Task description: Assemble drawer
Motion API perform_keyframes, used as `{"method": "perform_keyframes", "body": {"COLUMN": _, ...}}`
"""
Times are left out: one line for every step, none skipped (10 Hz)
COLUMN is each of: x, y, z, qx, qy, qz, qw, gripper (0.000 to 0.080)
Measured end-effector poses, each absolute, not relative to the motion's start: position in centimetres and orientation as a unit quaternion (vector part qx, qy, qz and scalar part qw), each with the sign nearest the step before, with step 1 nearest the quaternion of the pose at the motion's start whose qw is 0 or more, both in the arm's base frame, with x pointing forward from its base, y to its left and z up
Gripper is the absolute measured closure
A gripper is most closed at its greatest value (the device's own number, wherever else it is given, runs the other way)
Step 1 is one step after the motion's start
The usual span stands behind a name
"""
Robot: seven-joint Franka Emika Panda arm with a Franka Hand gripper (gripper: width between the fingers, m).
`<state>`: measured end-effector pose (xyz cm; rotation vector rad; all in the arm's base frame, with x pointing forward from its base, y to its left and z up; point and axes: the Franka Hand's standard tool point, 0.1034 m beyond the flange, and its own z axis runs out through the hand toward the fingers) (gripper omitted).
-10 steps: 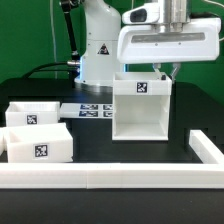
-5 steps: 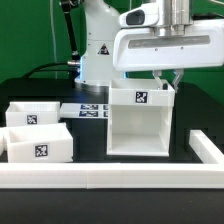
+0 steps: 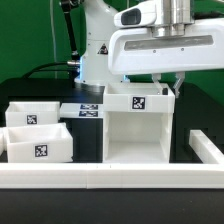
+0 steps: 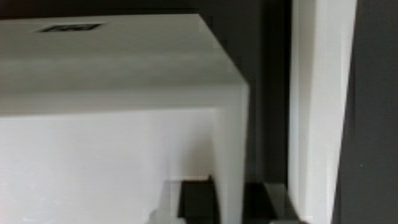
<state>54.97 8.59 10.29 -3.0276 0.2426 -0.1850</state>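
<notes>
The tall white housing box [image 3: 135,128] of the drawer stands in the middle with its open side facing the camera and a square tag on its top front. My gripper [image 3: 168,88] comes down from above and is shut on the box's wall on the exterior view's right. In the wrist view my dark fingers [image 4: 196,200] pinch that thin white wall [image 4: 231,140], with my gripper [image 4: 233,200] around it. Two shallow white trays [image 3: 30,115] [image 3: 40,146] sit on the exterior view's left, apart from the box.
A long low white rail [image 3: 100,178] runs along the front and turns back on the exterior view's right [image 3: 205,150]; it also shows in the wrist view [image 4: 320,100]. The marker board [image 3: 88,108] lies beside the rear tray. The robot base [image 3: 95,50] stands at the back.
The housing box, held in my gripper, has moved toward the front rail and looks larger. The trays have not moved.
</notes>
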Motion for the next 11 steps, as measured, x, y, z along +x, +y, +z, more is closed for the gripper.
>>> {"method": "perform_keyframes", "body": {"x": 55.1, "y": 8.7, "z": 10.4, "qx": -0.991, "qy": 0.106, "qz": -0.060, "qw": 0.052, "gripper": 0.0761}}
{"method": "perform_keyframes", "body": {"x": 55.1, "y": 8.7, "z": 10.4, "qx": -0.988, "qy": 0.133, "qz": -0.060, "qw": 0.055, "gripper": 0.0761}}
{"method": "perform_keyframes", "body": {"x": 55.2, "y": 8.8, "z": 10.5, "qx": -0.983, "qy": 0.163, "qz": -0.059, "qw": 0.059, "gripper": 0.0761}}
{"method": "perform_keyframes", "body": {"x": 55.3, "y": 8.9, "z": 10.5, "qx": -0.978, "qy": 0.188, "qz": -0.059, "qw": 0.061, "gripper": 0.0761}}
{"method": "perform_keyframes", "body": {"x": 55.4, "y": 9.0, "z": 10.6, "qx": -0.971, "qy": 0.221, "qz": -0.060, "qw": 0.067, "gripper": 0.0761}}
{"method": "perform_keyframes", "body": {"x": 55.9, "y": 8.7, "z": 10.6, "qx": -0.960, "qy": 0.263, "qz": -0.059, "qw": 0.072, "gripper": 0.0761}}
{"method": "perform_keyframes", "body": {"x": 56.8, "y": 8.4, "z": 10.8, "qx": -0.946, "qy": 0.309, "qz": -0.059, "qw": 0.078, "gripper": 0.0761}}
{"method": "perform_keyframes", "body": {"x": 57.3, "y": 8.5, "z": 10.9, "qx": -0.934, "qy": 0.343, "qz": -0.058, "qw": 0.081, "gripper": 0.0760}}
{"method": "perform_keyframes", "body": {"x": 57.5, "y": 8.6, "z": 11.1, "qx": -0.925, "qy": 0.365, "qz": -0.058, "qw": 0.086, "gripper": 0.0760}}
{"method": "perform_keyframes", "body": {"x": 57.6, "y": 8.8, "z": 11.2, "qx": -0.912, "qy": 0.395, "qz": -0.057, "qw": 0.092, "gripper": 0.0760}}
{"method": "perform_keyframes", "body": {"x": 57.6, "y": 9.0, "z": 11.2, "qx": -0.902, "qy": 0.417, "qz": -0.054, "qw": 0.097, "gripper": 0.0760}}
